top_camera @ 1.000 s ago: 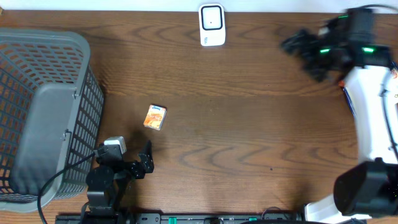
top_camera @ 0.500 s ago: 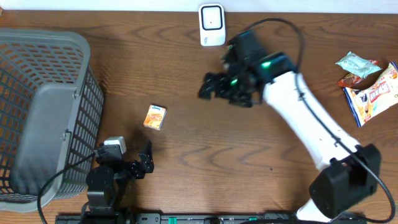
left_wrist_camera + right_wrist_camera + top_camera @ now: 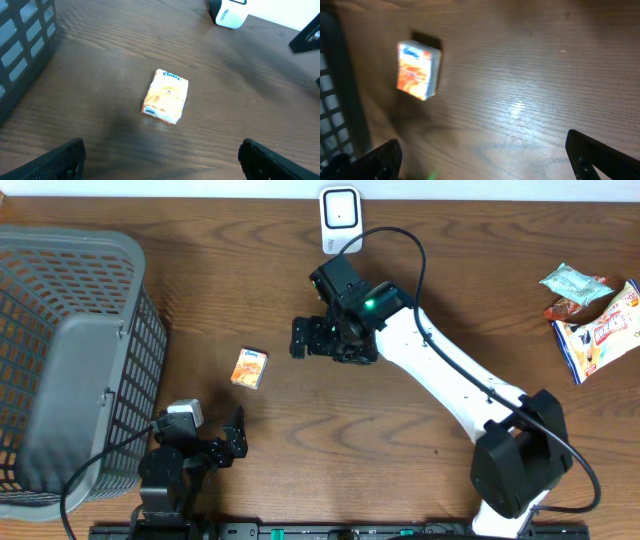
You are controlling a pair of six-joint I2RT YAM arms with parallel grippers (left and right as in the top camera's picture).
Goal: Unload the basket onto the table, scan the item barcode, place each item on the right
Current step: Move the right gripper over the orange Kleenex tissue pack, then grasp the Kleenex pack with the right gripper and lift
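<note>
Right hand (image 3: 298, 338) hangs wide open, empty, near the tissue pack (image 3: 250, 368), lettered Kleenex in the left wrist view alone.

Our right arm (image 3: 450, 375) stretches from the table's (image 3: 400, 460) near-right corner toward its middle, right gripper (image 3: 299, 340) spread wide; our left gripper (image 3: 238, 433) sits by the near edge, jaws apart.

Soft even light; right-wrist view blurred
</note>
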